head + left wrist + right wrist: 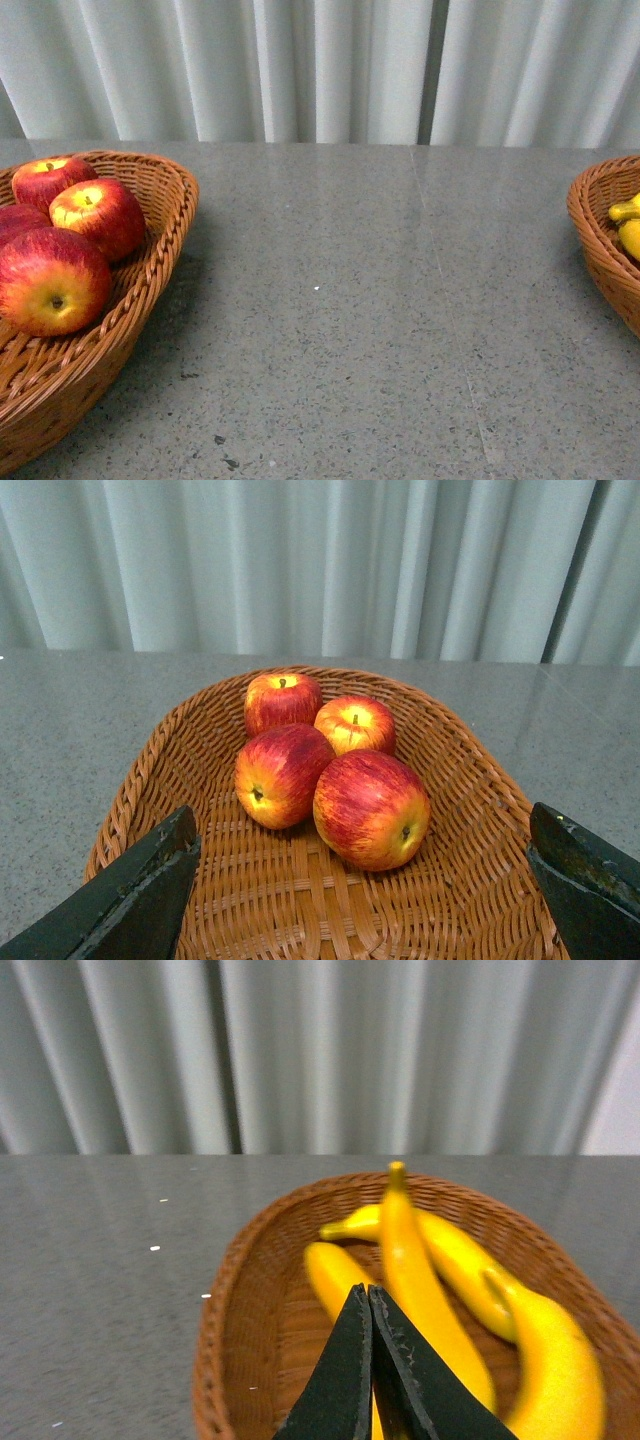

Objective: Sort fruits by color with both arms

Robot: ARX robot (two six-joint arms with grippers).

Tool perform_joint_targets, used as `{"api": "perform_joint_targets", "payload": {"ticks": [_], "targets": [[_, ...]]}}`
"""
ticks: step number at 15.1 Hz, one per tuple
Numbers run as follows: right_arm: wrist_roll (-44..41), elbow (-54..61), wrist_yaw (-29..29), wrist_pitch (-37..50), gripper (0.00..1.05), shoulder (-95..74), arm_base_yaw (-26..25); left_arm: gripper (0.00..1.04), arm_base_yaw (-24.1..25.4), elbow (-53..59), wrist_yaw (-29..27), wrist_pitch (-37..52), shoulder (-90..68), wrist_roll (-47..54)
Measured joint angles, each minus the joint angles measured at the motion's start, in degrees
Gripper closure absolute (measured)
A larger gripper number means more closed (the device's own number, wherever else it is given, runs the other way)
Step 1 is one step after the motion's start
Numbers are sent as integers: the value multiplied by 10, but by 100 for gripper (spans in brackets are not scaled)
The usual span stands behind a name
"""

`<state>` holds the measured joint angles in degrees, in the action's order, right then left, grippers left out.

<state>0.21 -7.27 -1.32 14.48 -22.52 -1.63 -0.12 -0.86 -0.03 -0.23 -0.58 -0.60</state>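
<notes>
Little seems left to go wrong, though the left gripper [365, 880], jaws spread wide and empty above the left basket [470, 880], could knock the four apples [372, 808] if it dropped. The right gripper [371, 1360], jaws pressed together on nothing, hangs over the right basket [235, 1330], low in its frame, holding the bananas [420, 1290]. The table [380, 300] between carries no fruit.
</notes>
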Motion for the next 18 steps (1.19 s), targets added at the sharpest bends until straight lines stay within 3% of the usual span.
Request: {"api": "perform_joint_targets", "payload": {"ticks": [1, 8, 9, 18], "targets": [[0, 7, 2, -3, 103, 14, 21, 7, 0, 0, 0, 0, 0, 0], [0, 66, 13, -50, 103, 129, 16, 7, 0, 0, 0, 0, 0, 0], [0, 65, 13, -150, 103, 222, 16, 7, 0, 0, 0, 0, 0, 0], [-1, 65, 13, -148, 103, 223, 16, 7, 0, 0, 0, 0, 0, 0]]}}
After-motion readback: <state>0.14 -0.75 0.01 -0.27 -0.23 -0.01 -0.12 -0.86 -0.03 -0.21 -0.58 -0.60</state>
